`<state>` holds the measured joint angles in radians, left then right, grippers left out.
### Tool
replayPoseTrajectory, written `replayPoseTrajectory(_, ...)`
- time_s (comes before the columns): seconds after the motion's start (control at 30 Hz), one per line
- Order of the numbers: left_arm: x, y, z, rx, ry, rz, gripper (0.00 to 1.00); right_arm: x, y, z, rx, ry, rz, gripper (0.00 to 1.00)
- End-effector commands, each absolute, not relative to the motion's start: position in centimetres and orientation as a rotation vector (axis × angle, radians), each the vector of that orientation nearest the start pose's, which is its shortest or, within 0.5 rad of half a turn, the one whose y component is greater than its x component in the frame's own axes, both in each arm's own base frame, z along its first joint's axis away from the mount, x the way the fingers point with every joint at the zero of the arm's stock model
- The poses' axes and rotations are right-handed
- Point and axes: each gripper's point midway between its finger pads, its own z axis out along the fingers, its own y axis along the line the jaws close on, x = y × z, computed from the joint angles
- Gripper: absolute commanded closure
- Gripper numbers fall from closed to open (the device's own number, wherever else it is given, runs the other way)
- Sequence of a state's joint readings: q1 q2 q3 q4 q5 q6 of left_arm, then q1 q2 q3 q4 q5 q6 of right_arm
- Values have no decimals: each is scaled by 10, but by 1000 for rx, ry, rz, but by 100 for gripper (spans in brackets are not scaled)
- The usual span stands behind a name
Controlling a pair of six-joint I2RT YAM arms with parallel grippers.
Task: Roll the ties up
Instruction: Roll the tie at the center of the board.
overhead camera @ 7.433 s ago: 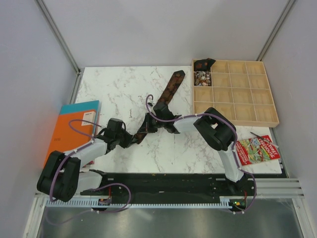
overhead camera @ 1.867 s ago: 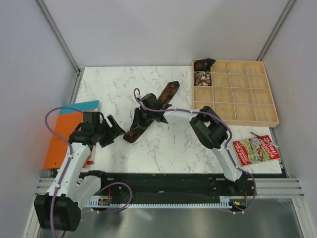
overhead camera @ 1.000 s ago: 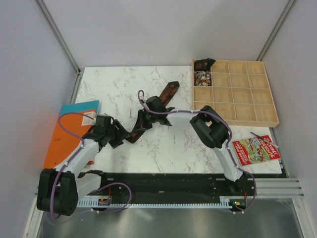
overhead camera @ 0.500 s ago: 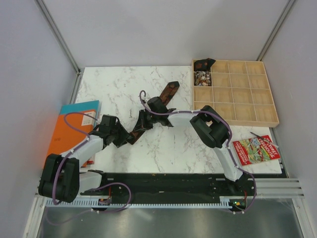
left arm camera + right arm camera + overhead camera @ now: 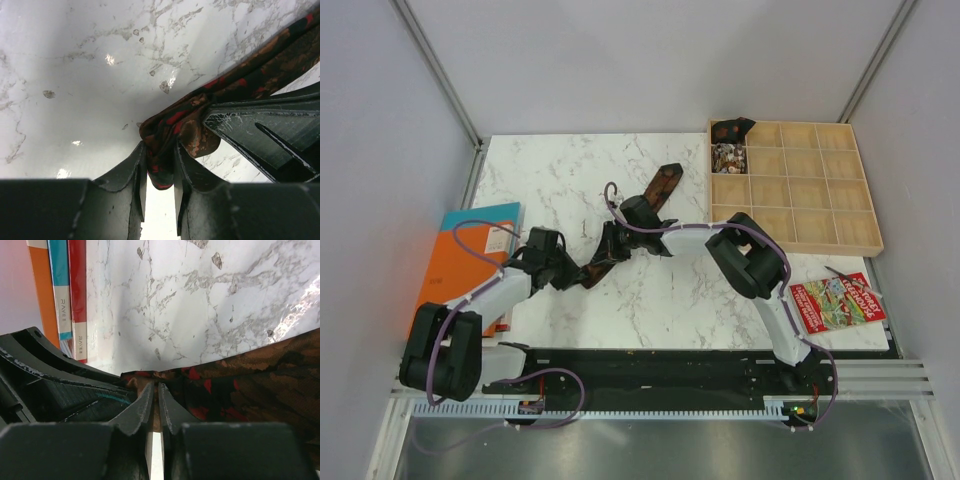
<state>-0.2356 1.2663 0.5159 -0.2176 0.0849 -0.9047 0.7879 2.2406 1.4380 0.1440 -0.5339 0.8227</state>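
Pinching, left: the left gripper point(image 5: 160, 150) is clamped on the crumpled near end of the tie point(image 5: 190, 117), and red-and-brown fabric bunches up between its fingers point(image 5: 127, 175).
Pinching, right: the right gripper point(image 5: 156, 392) is all but pressed together, with only a thin fold of the same tie caught at its tips.
Grippers together: they sit just beside each other, each one's black body filling a corner of the other's wrist view.
Tie, from above: it runs on a diagonal across the marble surface point(image 5: 540, 175). Its far end points toward the tray and its near end sits low and left, where both grippers meet.
Tie, fabric: dark brown with reddish blotches. It is flat along the far stretch and rumpled at the held end.
Tray: the wooden tray point(image 5: 820, 190) of square compartments sits at the far right, apart from the tie. Small bundles point(image 5: 728, 157) fill two compartments at its far left corner, too small to make out.
Left edge: a stack of orange, teal and red books lies beside the left arm.
Right edge: a red illustrated booklet point(image 5: 838, 300) lies near the right arm's base.
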Motion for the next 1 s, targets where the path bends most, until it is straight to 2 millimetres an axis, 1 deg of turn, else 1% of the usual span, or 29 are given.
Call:
replayPoseTrajectory(0.0,261,-100,41,-738,2504,-439,84,296,464,43,-295,2566,1344,83)
replayPoseTrajectory(0.03,263,-101,49,-706,2504,-438,85,297,466,48,-297,2553,1351,82)
replayPoseTrajectory(0.07,254,-99,48,-705,2549,-411,86,298,467,55,-296,2542,1361,80)
replayPoseTrajectory(0.13,252,-98,57,-680,2557,-408,89,300,469,64,-284,2528,1375,78)
replayPoseTrajectory(0.17,250,-98,59,-675,2563,-406,89,299,470,71,-287,2513,1385,76)
replayPoseTrajectory(0.2,243,-97,62,-673,2574,-402,91,299,470,76,-286,2506,1391,75)
replayPoseTrajectory(0.27,240,-97,69,-665,2576,-408,91,299,471,87,-289,2483,1400,71)
replayPoseTrajectory(0.3,236,-96,70,-662,2588,-403,91,298,472,90,-290,2479,1403,71)
replayPoseTrajectory(0.33,234,-96,74,-656,2577,-417,91,296,472,92,-294,2478,1404,70)
replayPoseTrajectory(0.43,230,-96,80,-653,2571,-425,91,291,472,98,-302,2472,1403,70)
replayPoseTrajectory(0.53,225,-96,80,-647,2586,-424,92,288,472,102,-303,2464,1398,70)
replayPoseTrajectory(0.6,222,-95,79,-644,2597,-418,92,287,472,103,-305,2462,1393,70)
replayPoseTrajectory(0.7,219,-94,79,-641,2607,-407,93,281,475,104,-317,2463,1391,73)
replayPoseTrajectory(0.77,217,-92,79,-645,2608,-399,93,273,479,101,-333,2473,1392,76)
replayPoseTrajectory(0.9,217,-91,82,-643,2606,-392,93,255,490,91,-366,2496,1372,79)
replayPoseTrajectory(0.93,218,-91,82,-643,2606,-392,93,253,492,84,-366,2507,1358,81)
replayPoseTrajectory(0.97,217,-91,82,-647,2611,-386,93,251,492,82,-364,2513,1354,82)
